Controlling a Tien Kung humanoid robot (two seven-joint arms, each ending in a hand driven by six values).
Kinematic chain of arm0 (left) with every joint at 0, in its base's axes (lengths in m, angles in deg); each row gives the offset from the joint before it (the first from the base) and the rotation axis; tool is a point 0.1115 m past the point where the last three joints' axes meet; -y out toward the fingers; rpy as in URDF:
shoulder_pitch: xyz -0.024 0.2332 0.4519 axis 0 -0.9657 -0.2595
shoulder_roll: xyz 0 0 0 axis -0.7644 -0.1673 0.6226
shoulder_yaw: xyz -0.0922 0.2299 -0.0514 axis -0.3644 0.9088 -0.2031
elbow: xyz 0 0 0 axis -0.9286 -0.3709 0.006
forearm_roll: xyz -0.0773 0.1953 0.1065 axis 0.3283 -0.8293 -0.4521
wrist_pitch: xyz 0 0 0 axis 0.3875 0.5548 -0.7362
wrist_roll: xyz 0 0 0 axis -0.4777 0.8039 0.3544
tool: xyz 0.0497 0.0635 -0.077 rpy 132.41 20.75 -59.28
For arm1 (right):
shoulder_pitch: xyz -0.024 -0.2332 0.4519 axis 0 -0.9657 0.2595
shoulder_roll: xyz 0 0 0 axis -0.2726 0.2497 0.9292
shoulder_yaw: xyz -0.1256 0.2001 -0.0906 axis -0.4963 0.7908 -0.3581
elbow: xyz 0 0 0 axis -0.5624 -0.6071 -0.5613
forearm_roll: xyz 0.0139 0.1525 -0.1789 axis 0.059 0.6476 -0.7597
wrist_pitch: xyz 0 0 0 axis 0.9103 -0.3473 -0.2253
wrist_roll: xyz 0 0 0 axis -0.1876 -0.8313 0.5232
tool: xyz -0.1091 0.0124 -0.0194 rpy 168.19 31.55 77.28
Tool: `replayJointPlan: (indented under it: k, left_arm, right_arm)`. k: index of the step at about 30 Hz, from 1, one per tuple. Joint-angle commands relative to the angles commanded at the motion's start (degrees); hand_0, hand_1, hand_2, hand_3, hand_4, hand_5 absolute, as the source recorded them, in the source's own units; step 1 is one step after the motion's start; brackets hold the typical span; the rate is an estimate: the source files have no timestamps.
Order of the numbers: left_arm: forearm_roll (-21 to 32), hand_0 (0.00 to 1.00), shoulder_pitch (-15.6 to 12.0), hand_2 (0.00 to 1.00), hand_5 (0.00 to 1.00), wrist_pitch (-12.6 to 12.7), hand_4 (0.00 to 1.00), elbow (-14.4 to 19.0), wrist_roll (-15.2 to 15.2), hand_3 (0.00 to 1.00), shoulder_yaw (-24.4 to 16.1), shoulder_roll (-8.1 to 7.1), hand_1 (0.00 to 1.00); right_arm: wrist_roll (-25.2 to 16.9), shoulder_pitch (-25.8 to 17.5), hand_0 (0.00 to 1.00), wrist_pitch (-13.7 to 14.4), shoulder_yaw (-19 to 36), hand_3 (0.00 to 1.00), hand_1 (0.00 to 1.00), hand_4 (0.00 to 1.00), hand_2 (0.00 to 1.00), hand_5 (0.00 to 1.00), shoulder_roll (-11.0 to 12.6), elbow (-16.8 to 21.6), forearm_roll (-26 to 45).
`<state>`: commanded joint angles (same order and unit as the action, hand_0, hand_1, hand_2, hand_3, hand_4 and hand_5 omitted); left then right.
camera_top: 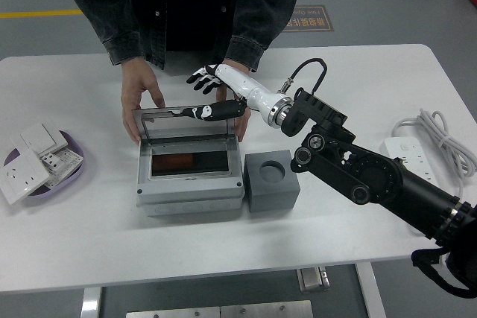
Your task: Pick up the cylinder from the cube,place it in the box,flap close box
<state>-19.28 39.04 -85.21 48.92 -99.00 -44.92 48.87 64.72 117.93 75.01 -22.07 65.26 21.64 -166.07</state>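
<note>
The grey box [190, 193] stands mid-table with its clear flap [186, 124] raised and tilted back. The orange cylinder [176, 163] lies inside the box. The grey cube [272, 191] stands just right of the box, and the round socket on its top is empty. My right hand [195, 94] hovers at the flap's top edge with fingers spread, holding nothing; its black thumb [209, 112] lies along that edge. A person's hands hold the box at its back left [138, 98] and back right [243, 123].
A purple bowl [74, 173] with white wall sockets sits at the left edge. A white power strip [417, 184] and its coiled cable [441, 135] lie at the right. The person stands at the far side.
</note>
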Motion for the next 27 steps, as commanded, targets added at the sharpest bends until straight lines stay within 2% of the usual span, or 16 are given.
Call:
replayJointPlan:
  k: [17, 27]
  left_arm:
    - [1.39, 0.638, -0.30, 0.659, 0.321, -0.08, 0.755, 0.00, 0.89, 0.702, 1.60, -0.04, 0.671]
    - [3.19, 0.638, -0.56, 0.659, 0.320, -0.14, 0.754, 0.00, 1.84, 0.702, 3.55, -0.15, 0.671]
  right_arm:
    - [1.28, -4.31, 0.708, 0.78, -4.56, 0.726, 0.641, 0.867, 0.680, 0.428, 6.38, 14.78, -1.73]
    - [4.18, -6.44, 0.709, 0.95, -6.63, 0.725, 0.639, 0.865, 0.681, 0.432, 10.04, 21.95, -5.12]
